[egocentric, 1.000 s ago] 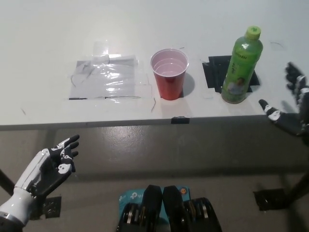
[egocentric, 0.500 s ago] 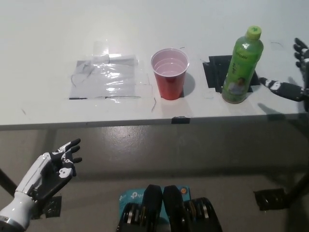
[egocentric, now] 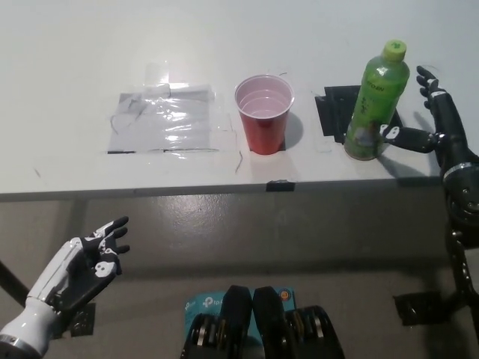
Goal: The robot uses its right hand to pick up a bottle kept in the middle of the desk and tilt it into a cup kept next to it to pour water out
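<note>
Head view: one green plastic bottle (egocentric: 380, 105) with a lime cap stands upright on the white table (egocentric: 67, 67), right of one red plastic cup (egocentric: 263, 114). The black right hand (egocentric: 434, 127), fingers spread and holding nothing, reaches beside the bottle. The white left hand (egocentric: 82, 265) rests low, fingers apart and empty.

The bottle (egocentric: 378, 105) possibly hides black tape (egocentric: 338, 111).

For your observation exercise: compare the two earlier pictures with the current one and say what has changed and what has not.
The black right hand moved slightly down and leftward to the green bottle, open, one fingertip near its lower side; no grip yet. Bottle, red cup and low white left hand stayed put.
</note>
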Available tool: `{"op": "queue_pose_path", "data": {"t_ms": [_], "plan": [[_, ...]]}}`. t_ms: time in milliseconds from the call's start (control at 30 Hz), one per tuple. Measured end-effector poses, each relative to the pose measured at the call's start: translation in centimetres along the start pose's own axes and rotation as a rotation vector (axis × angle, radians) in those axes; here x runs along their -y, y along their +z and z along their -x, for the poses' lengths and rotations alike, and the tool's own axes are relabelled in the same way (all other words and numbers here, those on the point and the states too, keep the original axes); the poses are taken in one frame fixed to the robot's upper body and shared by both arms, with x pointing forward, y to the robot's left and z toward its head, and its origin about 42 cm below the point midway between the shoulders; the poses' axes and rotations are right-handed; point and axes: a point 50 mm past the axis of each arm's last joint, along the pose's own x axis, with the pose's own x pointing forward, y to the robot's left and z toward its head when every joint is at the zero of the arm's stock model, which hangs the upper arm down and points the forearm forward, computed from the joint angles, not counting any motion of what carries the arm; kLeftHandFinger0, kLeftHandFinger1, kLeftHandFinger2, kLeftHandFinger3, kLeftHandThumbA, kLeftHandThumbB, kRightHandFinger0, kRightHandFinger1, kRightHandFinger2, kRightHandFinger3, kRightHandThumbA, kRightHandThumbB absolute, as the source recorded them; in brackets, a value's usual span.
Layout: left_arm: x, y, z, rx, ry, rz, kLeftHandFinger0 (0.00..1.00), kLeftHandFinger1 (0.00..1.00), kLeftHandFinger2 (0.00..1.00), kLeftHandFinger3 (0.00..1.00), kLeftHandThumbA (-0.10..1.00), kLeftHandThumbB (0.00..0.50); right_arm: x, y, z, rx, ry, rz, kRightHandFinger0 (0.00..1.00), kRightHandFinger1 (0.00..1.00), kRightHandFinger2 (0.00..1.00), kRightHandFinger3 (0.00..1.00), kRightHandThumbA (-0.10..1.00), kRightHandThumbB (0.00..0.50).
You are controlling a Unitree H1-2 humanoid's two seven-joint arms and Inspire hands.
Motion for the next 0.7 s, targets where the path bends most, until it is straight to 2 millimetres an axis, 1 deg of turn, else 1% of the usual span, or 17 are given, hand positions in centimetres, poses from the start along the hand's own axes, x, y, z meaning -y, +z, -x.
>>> {"op": "queue_pose_path", "data": {"t_ms": [67, 133, 167, 200, 233, 267, 300, 400, 433, 500, 533, 567, 633, 700], "plan": [[0.0, 0.0, 0.0, 0.000, -0.002, 0.000, 0.91, 1.00, 1.00, 1.00, 0.58, 0.168, -0.1, 0.1, 0.0, 0.002, 0.003, 0.006, 1.00, 1.00, 1.00, 1.00, 0.82, 0.500], [0.1, 0.0, 0.0, -0.001, -0.004, -0.001, 0.90, 1.00, 1.00, 1.00, 0.61, 0.190, -0.3, 0.1, 0.0, 0.002, 0.007, 0.012, 1.00, 1.00, 1.00, 1.00, 0.83, 0.500], [0.1, 0.0, 0.0, -0.001, -0.005, -0.002, 0.90, 1.00, 1.00, 1.00, 0.62, 0.187, -0.3, 0.1, 0.0, 0.001, 0.009, 0.014, 1.00, 1.00, 1.00, 1.00, 0.82, 0.500], [0.1, 0.0, 0.0, -0.001, -0.007, -0.002, 0.90, 1.00, 1.00, 1.00, 0.62, 0.172, -0.4, 0.0, -0.1, -0.004, 0.012, 0.015, 1.00, 1.00, 1.00, 1.00, 0.81, 0.500], [0.1, 0.0, 0.0, -0.002, -0.009, -0.003, 0.90, 1.00, 1.00, 1.00, 0.62, 0.159, -0.5, 0.0, -0.4, -0.011, 0.014, 0.016, 1.00, 1.00, 1.00, 1.00, 0.82, 0.500], [0.2, 0.0, 0.0, -0.002, -0.012, -0.004, 0.90, 1.00, 1.00, 1.00, 0.62, 0.155, -0.6, -0.1, -0.6, -0.019, 0.015, 0.016, 1.00, 1.00, 1.00, 1.00, 0.82, 0.500], [0.2, 0.0, -0.1, -0.002, -0.016, -0.005, 0.90, 1.00, 1.00, 1.00, 0.62, 0.146, -0.7, 0.0, -0.7, -0.020, 0.015, 0.016, 1.00, 1.00, 1.00, 1.00, 0.85, 0.500], [0.3, 0.0, -0.1, -0.003, -0.022, -0.007, 0.89, 1.00, 1.00, 1.00, 0.62, 0.136, -1.3, 0.2, -1.4, -0.035, 0.015, 0.019, 1.00, 1.00, 1.00, 1.00, 0.87, 0.500], [0.3, 0.0, -0.1, -0.004, -0.023, -0.008, 0.89, 1.00, 1.00, 1.00, 0.62, 0.142, -1.6, 0.4, -1.6, -0.034, 0.015, 0.028, 1.00, 1.00, 1.00, 1.00, 0.85, 0.500], [0.3, -0.1, -0.1, -0.005, -0.023, -0.010, 0.89, 1.00, 1.00, 1.00, 0.63, 0.136, -2.5, 0.9, -1.9, -0.032, 0.024, 0.044, 1.00, 1.00, 1.00, 1.00, 0.83, 0.500], [0.4, -0.1, -0.1, -0.005, -0.025, -0.012, 0.88, 1.00, 1.00, 1.00, 0.61, 0.123, -2.9, 1.1, -2.0, -0.032, 0.027, 0.046, 1.00, 1.00, 1.00, 1.00, 0.82, 0.500], [0.4, -0.1, -0.1, -0.005, -0.026, -0.012, 0.88, 1.00, 1.00, 1.00, 0.61, 0.119, -3.3, 1.3, -2.2, -0.032, 0.032, 0.047, 1.00, 1.00, 1.00, 1.00, 0.82, 0.500], [0.5, 0.0, -0.1, -0.004, -0.028, -0.013, 0.87, 1.00, 1.00, 1.00, 0.62, 0.129, -4.3, 1.5, -2.5, -0.039, 0.041, 0.051, 1.00, 1.00, 1.00, 1.00, 0.81, 0.500], [0.6, -0.1, -0.1, -0.005, -0.031, -0.013, 0.87, 1.00, 1.00, 1.00, 0.62, 0.120, -5.1, 1.7, -2.8, -0.051, 0.046, 0.048, 1.00, 1.00, 1.00, 1.00, 0.77, 0.500]]}}
